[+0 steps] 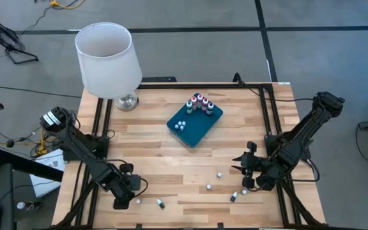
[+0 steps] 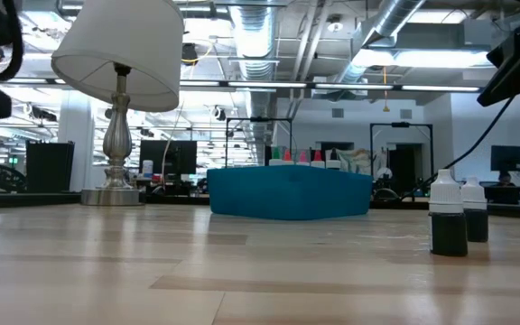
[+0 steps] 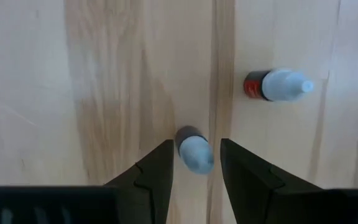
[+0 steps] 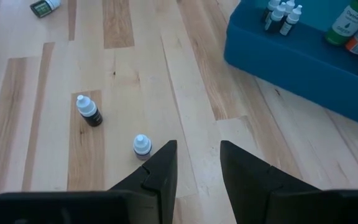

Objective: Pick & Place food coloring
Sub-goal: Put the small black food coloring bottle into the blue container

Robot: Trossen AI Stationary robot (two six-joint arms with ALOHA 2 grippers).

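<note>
Hovering low over the near left part of the pale wooden bench [image 1: 171, 160], the left gripper [image 3: 194, 165] stands open with a tiny white-capped dark bottle [image 3: 193, 148] upright between its fingers, untouched, and a second small bottle with a red band [image 3: 277, 85] lies on its side nearby. Farther right, the teal rounded rectangular tray [image 1: 195, 121] holds several small bottles with red and green tops [image 1: 200, 102]. The right gripper [image 4: 197, 158] hangs open above loose bottles [image 4: 88, 110], holding nothing.
</note>
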